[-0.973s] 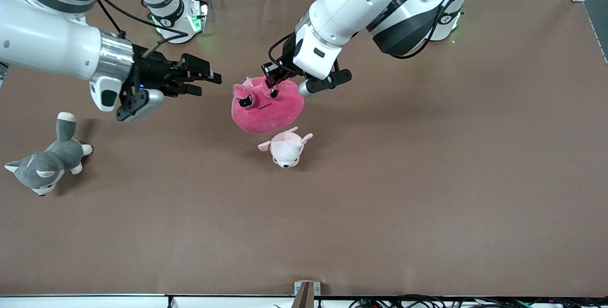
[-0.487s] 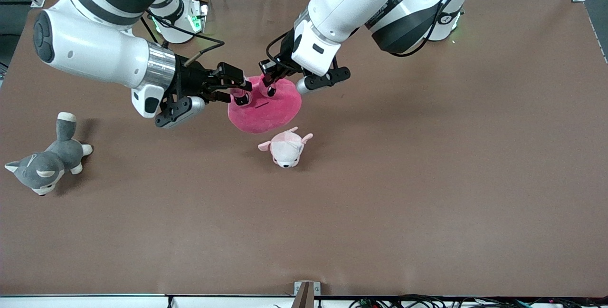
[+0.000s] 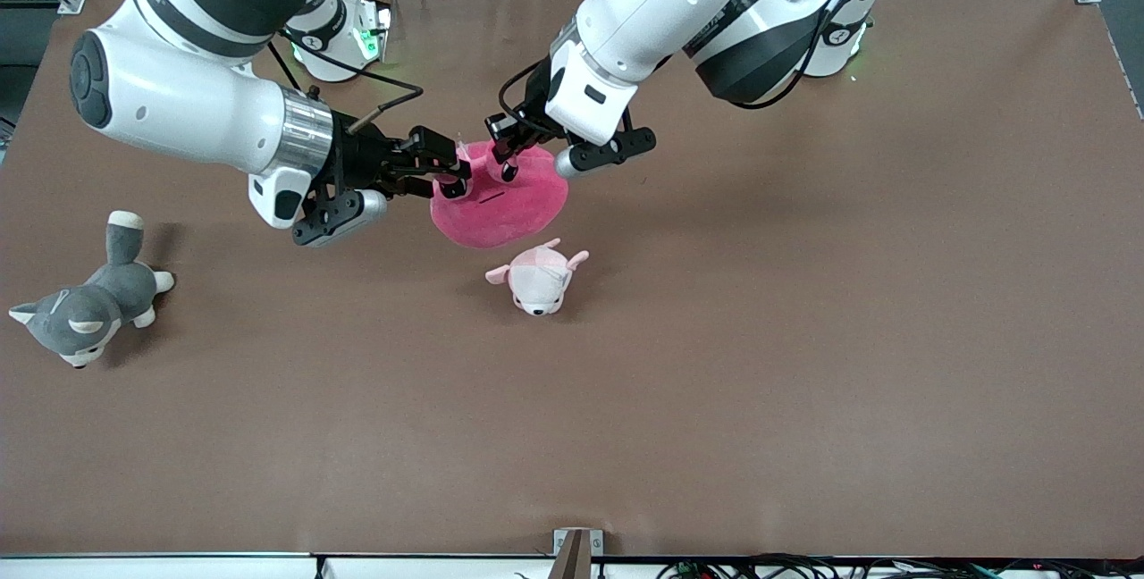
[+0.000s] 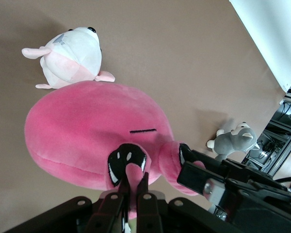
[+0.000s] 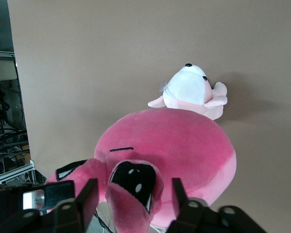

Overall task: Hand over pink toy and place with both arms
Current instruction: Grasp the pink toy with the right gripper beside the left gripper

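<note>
Front view: left end effector (image 3: 506,153) pinched on top of pink toy (image 3: 502,204), fingers (image 4: 117,201) pressed together around plush by one eye. Right end effector (image 3: 450,175) spread, fingers (image 5: 88,196) either side of plush by the other eye, not clamped. Toy held above desk (image 3: 804,338), over small pale pink plush (image 3: 536,278). Grey plush dog (image 3: 85,303) near right arm's end of desk.

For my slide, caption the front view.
Left end effector holds pink toy aloft while right end effector closes in.
</note>
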